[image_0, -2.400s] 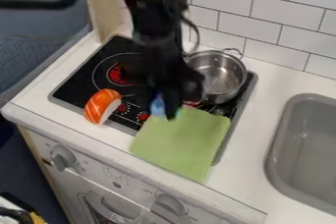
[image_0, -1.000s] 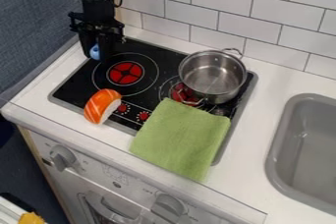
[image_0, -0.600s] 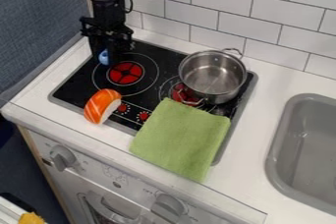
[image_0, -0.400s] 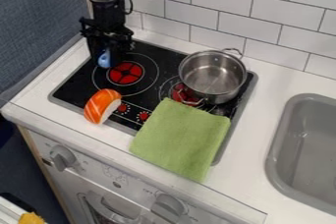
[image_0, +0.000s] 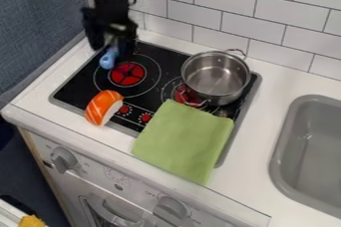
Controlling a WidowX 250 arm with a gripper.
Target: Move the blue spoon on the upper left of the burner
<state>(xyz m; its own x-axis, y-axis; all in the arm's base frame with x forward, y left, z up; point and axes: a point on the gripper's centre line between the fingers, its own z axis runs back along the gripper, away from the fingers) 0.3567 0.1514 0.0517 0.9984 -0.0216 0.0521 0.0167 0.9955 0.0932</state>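
A blue spoon (image_0: 108,60) lay at the upper left of the red-centred burner (image_0: 127,73) on a black glass cooktop (image_0: 70,89), below a black two-finger gripper (image_0: 112,49). The gripper's fingers stood apart, one to each side of the spoon's upper part, and appeared to hold nothing. The spoon's rounded blue end pointed toward the front of the stove, over the outer ring marking; its far end was lost among the dark fingers.

The job looked to be at its release step, with the spoon apparently already where the task wanted it. The next move called for a straight lift with the fingers kept wide, then a retreat clear of the stove; a finger brushing the spoon could drag it or turn it out of place.

An orange-and-white toy sushi piece (image_0: 103,107) sat at the cooktop's front edge. To the right, a shiny metal pot (image_0: 214,77) stood behind a green cloth (image_0: 183,141) draped over the cooktop's front edge, with a grey sink (image_0: 286,126) beyond.
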